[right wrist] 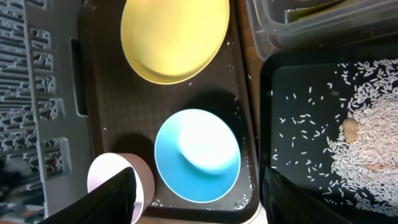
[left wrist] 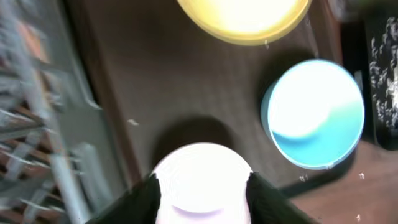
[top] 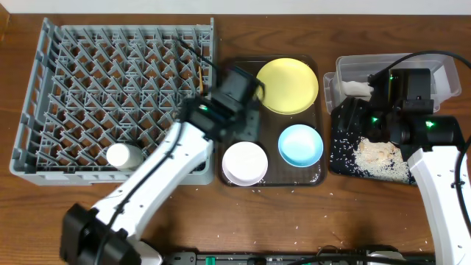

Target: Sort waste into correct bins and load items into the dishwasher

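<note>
The grey-blue dish rack point(top: 110, 66) fills the left, with a small white cup point(top: 121, 156) at its front edge and a thin wooden stick point(top: 199, 79) at its right edge. The yellow plate point(top: 287, 86), light blue bowl point(top: 300, 144) and white bowl point(top: 245, 163) sit on the brown serving tray point(top: 320, 173). My left gripper point(top: 246, 125) is open above the tray. In the left wrist view its fingers point(left wrist: 202, 183) frame the white bowl point(left wrist: 202, 168). My right gripper point(top: 360, 121) is open and empty; its wrist view point(right wrist: 198, 180) looks down on the blue bowl point(right wrist: 198, 155).
The clear tub point(top: 441, 73) at the back right holds a white napkin point(top: 357, 90) and something greenish point(right wrist: 311, 9). The black tray point(top: 342, 158) in front of it holds rice and a beige lump point(top: 379, 154). Loose rice grains lie on the brown tray and the table.
</note>
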Action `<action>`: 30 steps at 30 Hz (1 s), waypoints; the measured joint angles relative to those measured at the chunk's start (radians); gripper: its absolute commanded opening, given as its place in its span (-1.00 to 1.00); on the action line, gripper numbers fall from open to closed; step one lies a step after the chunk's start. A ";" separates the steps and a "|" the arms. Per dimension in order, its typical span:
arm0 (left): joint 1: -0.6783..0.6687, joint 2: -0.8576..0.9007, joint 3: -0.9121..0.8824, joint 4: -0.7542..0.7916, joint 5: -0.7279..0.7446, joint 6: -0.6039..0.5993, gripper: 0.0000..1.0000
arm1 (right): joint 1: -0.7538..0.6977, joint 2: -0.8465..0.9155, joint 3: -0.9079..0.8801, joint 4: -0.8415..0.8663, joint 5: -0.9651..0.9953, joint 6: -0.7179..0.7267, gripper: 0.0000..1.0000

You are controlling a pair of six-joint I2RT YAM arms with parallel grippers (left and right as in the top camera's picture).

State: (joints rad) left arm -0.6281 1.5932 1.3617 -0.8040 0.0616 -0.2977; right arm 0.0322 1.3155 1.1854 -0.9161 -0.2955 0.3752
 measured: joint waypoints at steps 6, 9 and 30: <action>-0.125 0.200 -0.041 0.000 0.008 -0.080 -0.85 | 0.000 0.000 0.000 0.000 0.000 0.000 0.28; -0.166 0.309 -0.051 0.016 0.011 -0.137 -0.85 | 0.000 0.000 0.000 0.000 0.000 0.000 0.29; -0.086 0.171 -0.077 0.125 0.037 0.038 0.03 | 0.000 0.000 0.000 0.008 0.003 0.000 0.29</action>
State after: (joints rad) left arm -0.7143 1.7641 1.2850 -0.6792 0.0986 -0.2596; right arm 0.0322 1.3155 1.1854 -0.9085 -0.2920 0.3752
